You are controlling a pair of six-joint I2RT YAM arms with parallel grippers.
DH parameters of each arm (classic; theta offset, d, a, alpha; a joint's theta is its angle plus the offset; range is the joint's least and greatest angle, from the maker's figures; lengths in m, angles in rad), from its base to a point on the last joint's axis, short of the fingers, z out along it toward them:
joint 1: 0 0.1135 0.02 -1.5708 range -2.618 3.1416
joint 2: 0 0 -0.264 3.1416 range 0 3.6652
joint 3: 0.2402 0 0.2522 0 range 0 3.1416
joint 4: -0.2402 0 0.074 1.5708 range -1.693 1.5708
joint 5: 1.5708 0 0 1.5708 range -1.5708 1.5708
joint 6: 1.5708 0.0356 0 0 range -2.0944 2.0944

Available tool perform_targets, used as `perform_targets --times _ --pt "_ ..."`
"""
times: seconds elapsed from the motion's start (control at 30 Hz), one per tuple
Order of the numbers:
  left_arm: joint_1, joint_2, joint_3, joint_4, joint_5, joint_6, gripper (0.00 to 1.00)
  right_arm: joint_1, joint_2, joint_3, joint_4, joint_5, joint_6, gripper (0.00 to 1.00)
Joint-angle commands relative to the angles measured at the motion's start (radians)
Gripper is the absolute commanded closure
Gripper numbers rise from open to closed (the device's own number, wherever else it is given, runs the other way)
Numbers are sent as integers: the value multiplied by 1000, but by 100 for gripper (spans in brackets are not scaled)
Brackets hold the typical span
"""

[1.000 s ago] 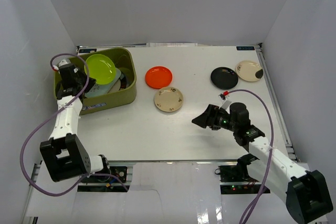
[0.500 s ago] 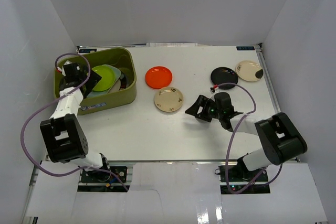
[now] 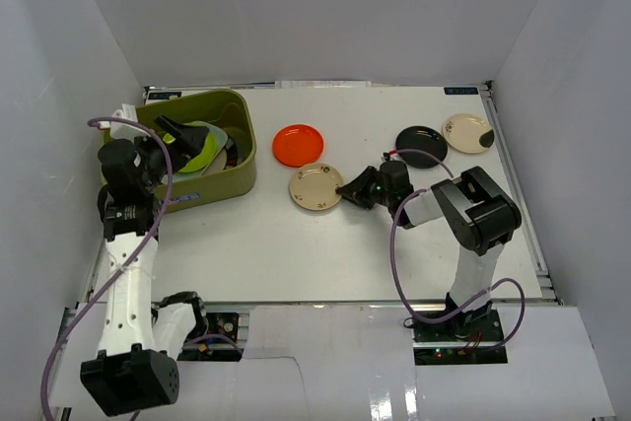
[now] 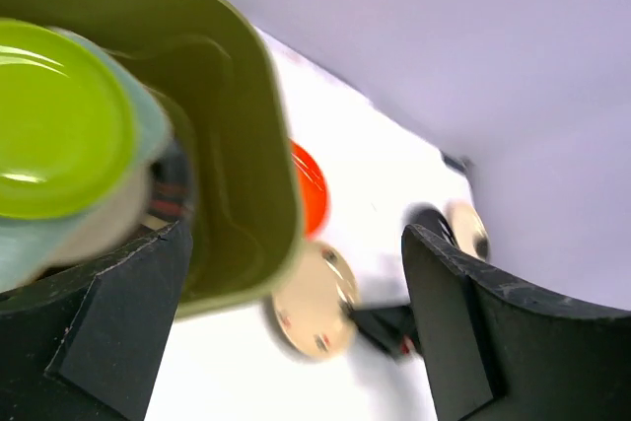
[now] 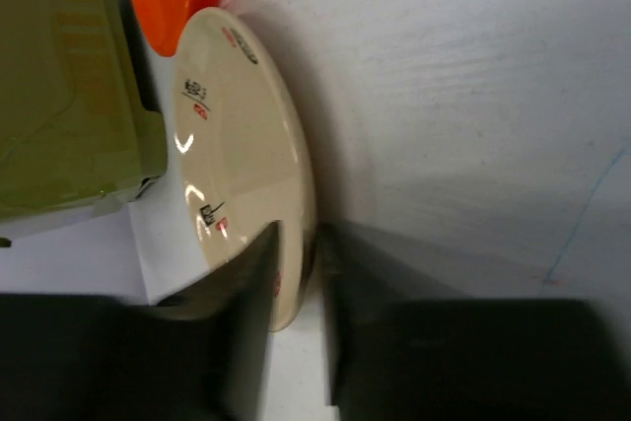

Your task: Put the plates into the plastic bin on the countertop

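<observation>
Top view: the left pincer hangs released over the plastic bin at the far left, where a lime green plate lies. The right pincer sits at the right edge of a cream plate mid-tabletop.

Left wrist: jaws spread wide and empty above the bin's wall.

Right wrist: the fingers straddle the cream plate's rim, though I cannot tell if they already pinch. The plate looks glossy, stiff and probably light and slippery. A deep rim grip is safest.
</observation>
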State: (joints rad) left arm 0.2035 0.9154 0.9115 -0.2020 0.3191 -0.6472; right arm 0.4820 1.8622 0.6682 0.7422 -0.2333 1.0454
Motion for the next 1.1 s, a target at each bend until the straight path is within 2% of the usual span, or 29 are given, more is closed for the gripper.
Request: perform_targets --times 0.0,0.07,0.1,0.17,0.2,0.27,0.3,0.37,0.5,0.53,0.63,0.7,0.77,0.83,0.87,0.9,0.93,0.97,1.03,1.07 --pt "-79 -30 -54 -46 205 15 2 9 54 -4 -18 51 62 82" --pt "-140 -41 -65 -92 235 32 2 7 31 -33 -4 64 65 92" --pt "-227 -42 -72 -105 242 41 2 7 -15 -76 22 63 61 92" --pt "-309 -44 -118 -111 255 37 2 7 -79 -134 48 54 39 92" --pt "-388 -38 -135 -109 256 28 2 7 -157 -168 57 45 30 92" --pt "-468 -15 -184 -80 229 12 2 9 -237 -281 101 -12 18 92" --pt "-543 19 -195 -70 178 3 2 9 -320 -318 112 -30 16 92" --pt "-608 65 -215 -10 163 -8 2 10 -409 -410 100 -67 2 92" --pt "-758 227 -182 29 40 -2 2 13 -691 -479 -42 -87 -45 92" --pt "-774 246 -177 44 -4 0 4 15 -737 -486 -102 -90 -57 92" --pt "-805 305 -160 96 -23 -6 10 18 -876 -475 -200 -101 -102 92" --pt "-820 338 -149 102 -57 -5 20 18 -940 -466 -253 -110 -117 92" --pt "-826 381 -138 122 -38 -11 35 18 -971 -463 -268 -124 -119 92" --pt "-829 384 -148 166 -28 -26 61 18 -980 -460 -279 -127 -130 92" --pt "-829 367 -154 185 -19 -43 86 18 -983 -455 -300 -124 -134 92" --pt "-829 356 -158 194 -20 -48 93 18 -985 -453 -311 -123 -148 91" --pt "-829 347 -142 191 -31 -48 98 20 -989 -452 -322 -118 -156 78" --pt "-829 332 -123 175 -69 -36 100 20 -998 -450 -342 -118 -163 69" --pt "-823 318 -44 95 -121 -6 100 18 -1014 -446 -369 -118 -192 48" --pt "-800 304 -13 70 -139 7 100 18 -1032 -441 -389 -120 -205 44"
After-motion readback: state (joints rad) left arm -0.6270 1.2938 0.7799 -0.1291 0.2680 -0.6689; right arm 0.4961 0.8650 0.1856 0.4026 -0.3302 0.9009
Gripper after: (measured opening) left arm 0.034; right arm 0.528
